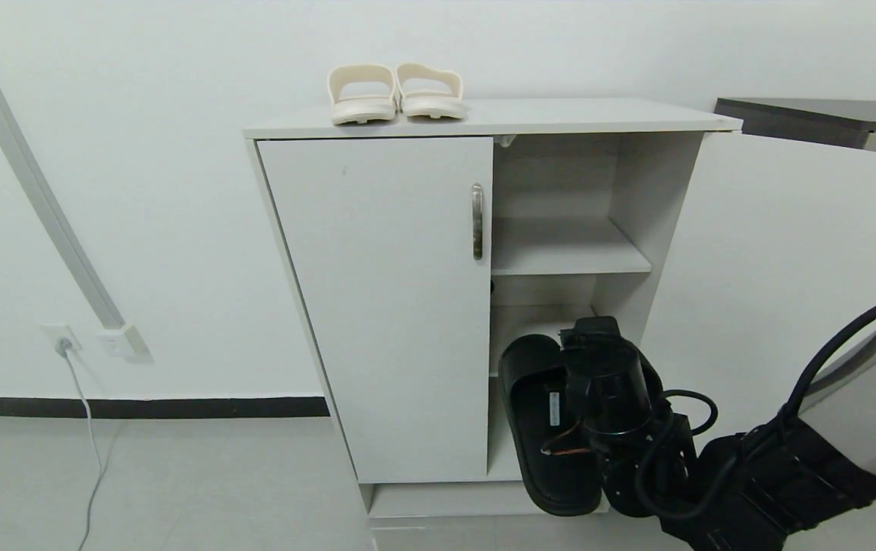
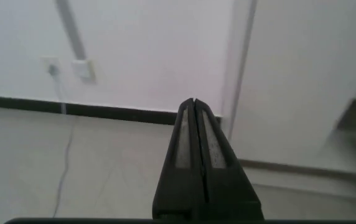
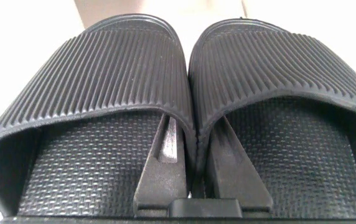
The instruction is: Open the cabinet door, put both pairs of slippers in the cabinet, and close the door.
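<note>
A plain white wall (image 1: pixel 139 191) and grey floor (image 1: pixel 177 474) frame a white two-door cabinet (image 1: pixel 598 115); its right door (image 1: pixel 805 268) is already swung wide, its left door (image 1: pixel 376 306) shut. The right gripper (image 1: pixel 589 340) carries the pair of black ribbed rubber slippers (image 1: pixel 541 428) at the mouth of the lower compartment, which lies just ahead of its jaws; the pair of cream moulded slippers (image 1: pixel 397 93) sits on the cabinet top, well above those jaws and to their left. I judge the opening done and one pair half delivered; the second pair and the closing are left. The middle shelf (image 1: pixel 568 249) above the jaws limits headroom (a likely snag); a wall socket (image 1: pixel 61 337) and grey cable (image 1: pixel 89 444) lie far off.

From the left wrist, the left gripper (image 2: pixel 193 124) has its jaws pressed together on nothing; bare floor lies beyond them.

From the right wrist, the jaws pinch the two adjoining strap walls of that black pair, one finger (image 3: pixel 165 155) inside each slipper.
</note>
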Controlling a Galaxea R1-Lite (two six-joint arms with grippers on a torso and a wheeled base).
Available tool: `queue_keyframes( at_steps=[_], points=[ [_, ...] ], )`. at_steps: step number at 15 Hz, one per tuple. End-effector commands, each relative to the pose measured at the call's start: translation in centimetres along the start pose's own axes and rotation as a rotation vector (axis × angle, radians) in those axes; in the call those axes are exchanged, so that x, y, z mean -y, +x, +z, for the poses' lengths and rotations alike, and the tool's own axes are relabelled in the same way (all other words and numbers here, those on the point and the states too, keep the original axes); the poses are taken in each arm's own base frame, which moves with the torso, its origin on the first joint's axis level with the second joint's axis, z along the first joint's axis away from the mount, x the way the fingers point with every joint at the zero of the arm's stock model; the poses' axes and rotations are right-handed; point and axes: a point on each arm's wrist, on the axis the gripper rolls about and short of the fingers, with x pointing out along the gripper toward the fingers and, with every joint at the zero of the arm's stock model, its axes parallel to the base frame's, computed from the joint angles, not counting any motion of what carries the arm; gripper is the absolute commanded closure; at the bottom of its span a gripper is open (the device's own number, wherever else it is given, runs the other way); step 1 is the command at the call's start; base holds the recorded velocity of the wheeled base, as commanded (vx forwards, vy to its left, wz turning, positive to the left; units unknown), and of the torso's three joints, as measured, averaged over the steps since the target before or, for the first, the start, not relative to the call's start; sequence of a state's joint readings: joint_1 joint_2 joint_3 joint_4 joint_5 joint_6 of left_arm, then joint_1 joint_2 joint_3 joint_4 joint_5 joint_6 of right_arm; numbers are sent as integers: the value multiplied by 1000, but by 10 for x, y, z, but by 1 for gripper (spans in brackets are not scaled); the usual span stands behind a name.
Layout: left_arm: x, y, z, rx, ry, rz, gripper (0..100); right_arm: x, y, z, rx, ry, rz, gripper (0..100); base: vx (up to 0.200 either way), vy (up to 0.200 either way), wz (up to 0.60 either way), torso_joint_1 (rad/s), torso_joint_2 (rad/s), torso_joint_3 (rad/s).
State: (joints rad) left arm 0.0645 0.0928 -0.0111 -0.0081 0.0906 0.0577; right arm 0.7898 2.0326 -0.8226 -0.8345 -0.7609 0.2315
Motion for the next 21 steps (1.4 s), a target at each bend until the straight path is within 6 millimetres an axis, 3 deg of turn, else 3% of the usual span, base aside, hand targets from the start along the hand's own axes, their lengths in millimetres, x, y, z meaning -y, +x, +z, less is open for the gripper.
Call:
queue_keyframes(
  at_steps=[1,12,18,21],
  points=[
    [1,-4,-6,37,-18,-169,100,0,-1,1,3,1,2,100,0,0,0,0,0,0],
    [1,-6,-6,79,-53,-173,100,-10,8,-7,26,26,6,100,0,0,0,0,0,0],
    [1,-6,-6,79,-53,-173,100,-10,8,-8,25,24,-2,100,0,-200,0,0,2,4],
    [1,-6,-6,81,-52,-173,100,-17,8,-18,12,6,14,100,0,0,0,0,0,0]
  ],
)
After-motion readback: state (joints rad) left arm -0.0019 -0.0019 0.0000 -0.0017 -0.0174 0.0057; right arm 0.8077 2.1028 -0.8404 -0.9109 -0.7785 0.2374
